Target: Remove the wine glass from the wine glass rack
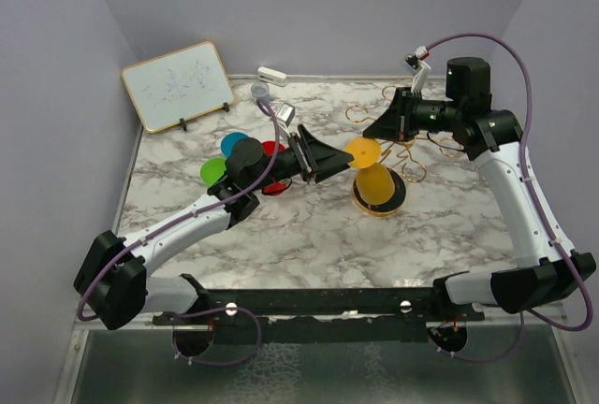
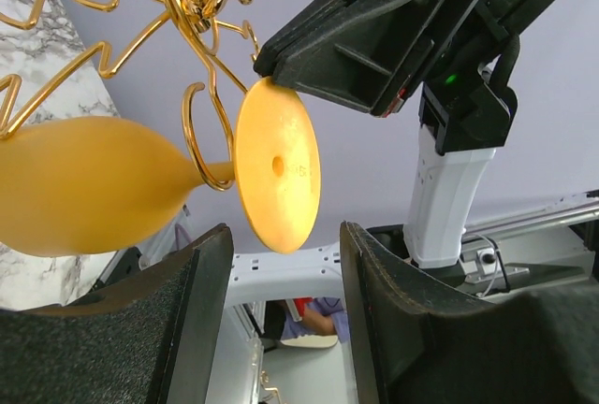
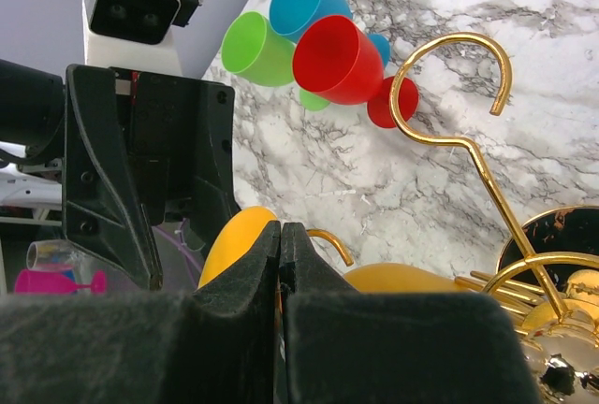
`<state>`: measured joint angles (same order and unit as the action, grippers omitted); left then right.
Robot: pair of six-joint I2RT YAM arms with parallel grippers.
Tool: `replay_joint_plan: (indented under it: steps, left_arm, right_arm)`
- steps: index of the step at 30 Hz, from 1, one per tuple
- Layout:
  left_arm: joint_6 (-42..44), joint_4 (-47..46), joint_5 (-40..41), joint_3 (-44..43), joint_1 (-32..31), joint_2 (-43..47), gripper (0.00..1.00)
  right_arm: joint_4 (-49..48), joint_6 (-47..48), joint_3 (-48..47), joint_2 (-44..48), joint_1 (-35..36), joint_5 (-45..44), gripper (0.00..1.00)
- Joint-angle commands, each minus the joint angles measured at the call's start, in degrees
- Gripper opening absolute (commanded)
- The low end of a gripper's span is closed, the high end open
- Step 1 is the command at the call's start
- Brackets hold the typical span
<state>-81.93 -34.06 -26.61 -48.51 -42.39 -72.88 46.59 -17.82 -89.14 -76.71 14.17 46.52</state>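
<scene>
A marble-patterned table (image 1: 309, 236) sits in a corner of plain pale grey walls (image 1: 356, 11), with a small whiteboard (image 1: 178, 86) propped at its far left edge. Right of the middle stands the wine glass rack (image 1: 399, 196), with thin gold wire arms above a round black base with a gold rim.

The yellow wine glass (image 1: 376, 184) hangs on the rack upside down. Its bowl is low over the base, and its stem passes through one of the looped wire arms. Its flat round foot is uppermost and tipped toward the left arm.

The left gripper (image 2: 281, 310) is released. Its two black fingers (image 2: 201, 329) stand well apart, pointing at the foot of the glass. In the left wrist view the foot sits just beyond the fingertips, in line with the gap between them and touching neither.

The right gripper (image 3: 281, 264) reaches in from the far right side and is clenched, its fingers pressed almost together. The rim of the glass's foot is caught between their tips. Its tip is at the upper rim of the glass's foot, close to the wire loop that carries the stem. The two grippers face each other with the foot of the glass between them.

Left of the rack, beside the left arm, a green glass (image 3: 257, 49), a blue glass (image 3: 314, 2) and a red glass (image 3: 342, 58) are grouped close together on the table, well apart from the rack.
</scene>
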Motion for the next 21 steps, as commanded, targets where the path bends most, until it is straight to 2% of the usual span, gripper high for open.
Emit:
replay_joint_plan:
  steps: [1, 6, 13, 19, 21]
  left_arm:
    - [0.7, -1.4, 2.5, 0.1, -0.2, 0.8, 0.51]
    - [0.3, -2.6, 2.6, -0.9, -0.2, -1.1, 0.50]
    - [-0.3, -3.8, 2.0, -2.1, -0.2, -3.4, 0.41]
    - [0.0, -3.6, 2.7, -2.2, -0.2, -3.1, 0.21]
    - [0.1, -3.3, 3.1, -2.3, -0.2, -2.9, 0.18]
  right_arm:
    - [-1.8, -0.5, -0.3, 1.3, 0.2, -0.4, 0.01]
    - [-1.8, -0.3, 0.1, 1.6, 0.2, -0.4, 0.01]
    - [-1.9, -0.4, 0.4, 1.6, 0.2, -0.2, 0.01]
    - [-1.9, -0.3, 0.5, 1.8, 0.2, -0.6, 0.01]
    - [-1.9, -0.3, 0.5, 1.9, 0.2, -0.6, 0.01]
